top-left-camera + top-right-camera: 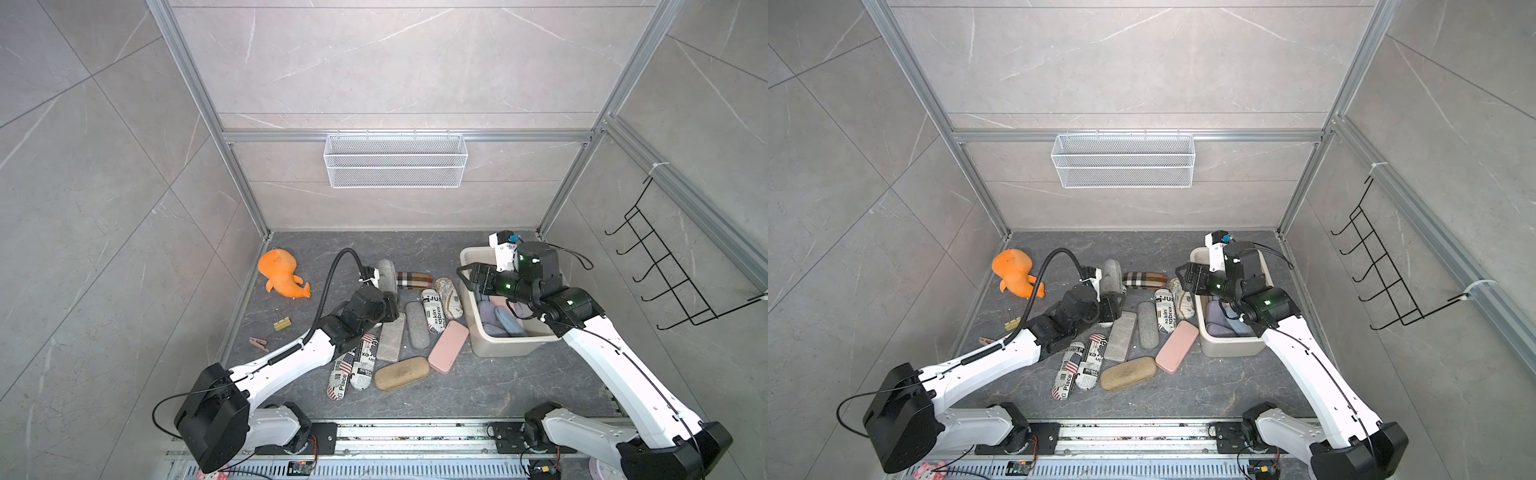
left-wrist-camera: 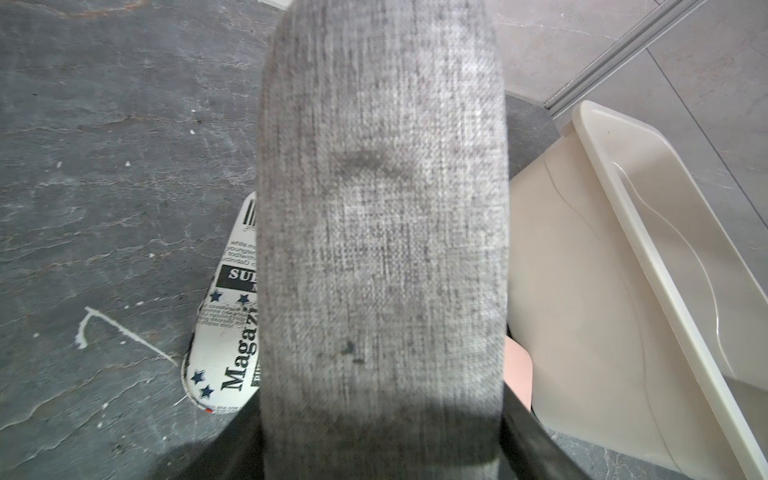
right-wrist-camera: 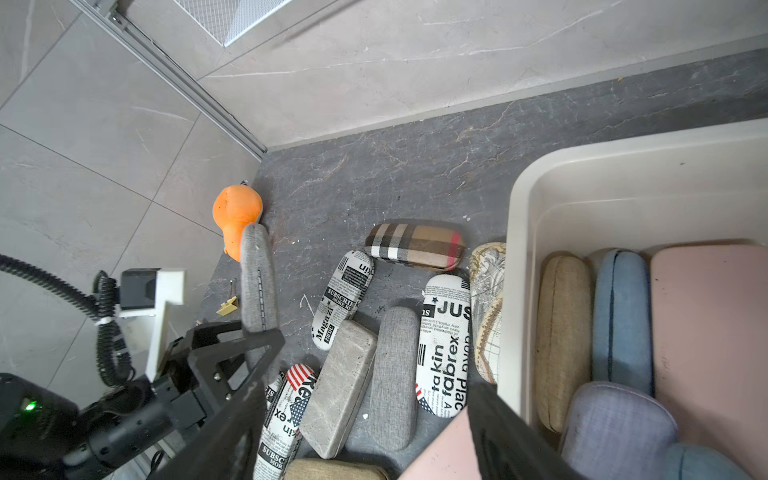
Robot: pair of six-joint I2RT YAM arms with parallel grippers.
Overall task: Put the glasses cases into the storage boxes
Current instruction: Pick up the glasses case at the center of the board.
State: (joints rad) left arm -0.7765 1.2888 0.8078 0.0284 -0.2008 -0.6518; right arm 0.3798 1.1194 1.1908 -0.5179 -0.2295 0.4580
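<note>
- Left gripper (image 1: 390,302): centre of the frame in both top views. Fingers are clamped on a grey fabric case (image 1: 386,273), which stands on end, clear of the floor.
- In the left wrist view that case (image 2: 382,249) fills the middle. A newspaper-print case (image 2: 226,316) lies on the floor beneath it.
- Right gripper (image 1: 465,279): right of centre, over the left rim of the beige tub (image 1: 509,350). Fingers are spread wide with nothing between them.
- The tub sits at centre right, near the back right corner of the dark floor.
- Inside the tub, per the right wrist view: a tan case (image 3: 563,340), a blue case (image 3: 621,320), a pink case (image 3: 710,332) and a lilac case (image 3: 615,428), packed touching one another.
- Loose on the floor, left of the tub:
  - plaid case (image 1: 413,279)
  - map-print case (image 1: 446,297), just beside the tub wall
  - newspaper case (image 1: 432,309)
  - dark grey fabric case (image 1: 417,330)
  - flat stone-grey case (image 1: 390,337)
  - pink flat case (image 1: 448,347)
  - tan oval case (image 1: 401,374)
  - 2 flag-print newspaper cases (image 1: 353,368), partly under the left arm
- Orange plush toy (image 1: 282,278) lies at centre left, well apart from the pile. A binder clip (image 1: 282,323) and a clothespin (image 1: 258,344) lie below it.
- A white wire basket (image 1: 395,160) hangs on the back wall, upper centre.
</note>
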